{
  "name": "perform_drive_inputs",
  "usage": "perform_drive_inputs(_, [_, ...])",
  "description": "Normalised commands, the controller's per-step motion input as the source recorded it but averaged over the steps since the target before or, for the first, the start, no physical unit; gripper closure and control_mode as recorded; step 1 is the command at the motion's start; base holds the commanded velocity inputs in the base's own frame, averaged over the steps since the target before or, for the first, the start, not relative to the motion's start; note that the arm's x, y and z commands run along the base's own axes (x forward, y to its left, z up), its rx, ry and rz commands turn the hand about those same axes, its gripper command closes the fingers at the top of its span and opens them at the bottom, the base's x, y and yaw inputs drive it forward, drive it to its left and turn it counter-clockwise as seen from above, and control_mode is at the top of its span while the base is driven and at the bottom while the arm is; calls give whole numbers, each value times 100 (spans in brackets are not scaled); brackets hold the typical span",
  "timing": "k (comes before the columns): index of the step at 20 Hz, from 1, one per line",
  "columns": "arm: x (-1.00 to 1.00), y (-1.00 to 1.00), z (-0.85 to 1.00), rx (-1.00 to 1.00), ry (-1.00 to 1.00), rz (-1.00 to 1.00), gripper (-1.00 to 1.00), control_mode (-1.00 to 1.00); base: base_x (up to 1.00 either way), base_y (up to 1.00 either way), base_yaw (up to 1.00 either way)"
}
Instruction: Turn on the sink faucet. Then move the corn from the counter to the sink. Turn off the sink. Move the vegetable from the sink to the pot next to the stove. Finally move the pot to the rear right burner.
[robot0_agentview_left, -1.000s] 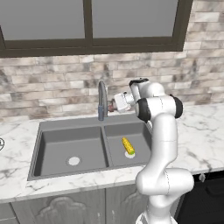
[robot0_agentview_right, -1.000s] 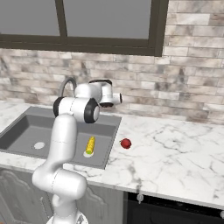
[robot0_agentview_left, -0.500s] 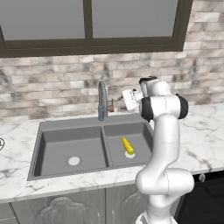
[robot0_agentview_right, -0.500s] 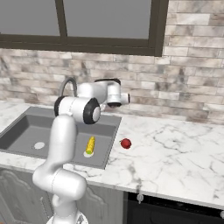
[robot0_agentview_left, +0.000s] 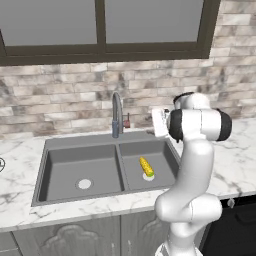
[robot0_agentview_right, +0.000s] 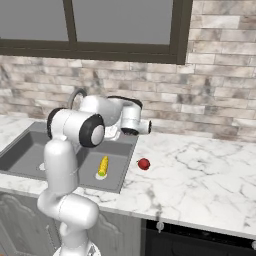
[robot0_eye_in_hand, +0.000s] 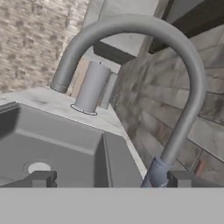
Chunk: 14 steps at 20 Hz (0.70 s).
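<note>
My claw (robot0_eye_in_hand: 109, 178) is spread wide with nothing in it, looking straight at the gooseneck sink faucet (robot0_eye_in_hand: 175, 78) just ahead, red-tipped lever (robot0_eye_in_hand: 200, 167) off by one fingertip. Corn (robot0_agentview_left: 145, 166) sits down in the sink (robot0_agentview_left: 75, 185) basin below the claw, on the drain.

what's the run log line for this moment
gripper: open, empty, by the sink faucet | corn: in right basin of sink | faucet: no water seen
</note>
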Motion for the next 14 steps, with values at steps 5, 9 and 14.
perform_drive_inputs(5, [-69, -3, 39, 0, -3, -13, -100, -100, 0, 0, 0])
perform_drive_inputs(9, [-37, -9, 47, -6, 17, -10, -100, -100, 0, 0, 0])
perform_drive_inputs(14, [-39, -9, 45, -10, 31, -10, -100, -100, 0, 0, 0])
